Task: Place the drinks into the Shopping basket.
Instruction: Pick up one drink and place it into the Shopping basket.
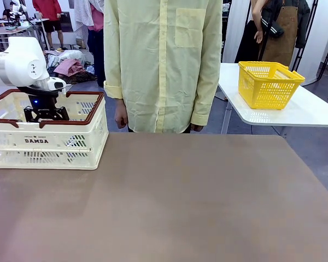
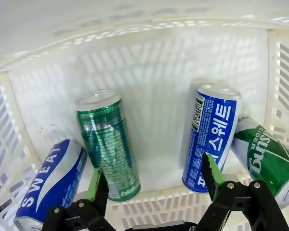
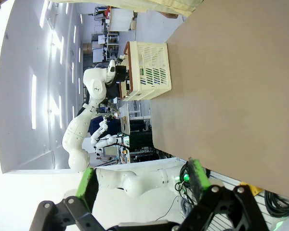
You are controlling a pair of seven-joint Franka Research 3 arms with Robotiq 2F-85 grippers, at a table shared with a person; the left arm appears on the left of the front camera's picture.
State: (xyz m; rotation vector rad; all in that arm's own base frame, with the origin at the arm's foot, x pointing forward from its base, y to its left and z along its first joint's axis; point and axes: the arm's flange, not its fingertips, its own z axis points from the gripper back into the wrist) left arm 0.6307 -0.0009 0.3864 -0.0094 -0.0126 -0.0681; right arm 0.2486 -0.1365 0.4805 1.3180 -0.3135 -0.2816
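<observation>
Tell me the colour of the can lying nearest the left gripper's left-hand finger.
Green can, clearest in the left wrist view.

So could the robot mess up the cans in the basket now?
Maybe. The left gripper hangs open inside the Shopping basket, its fingers close to an upright green can and a blue can. Lifting out crooked might knock them over. The fingers could also catch the basket's lattice wall.
</observation>
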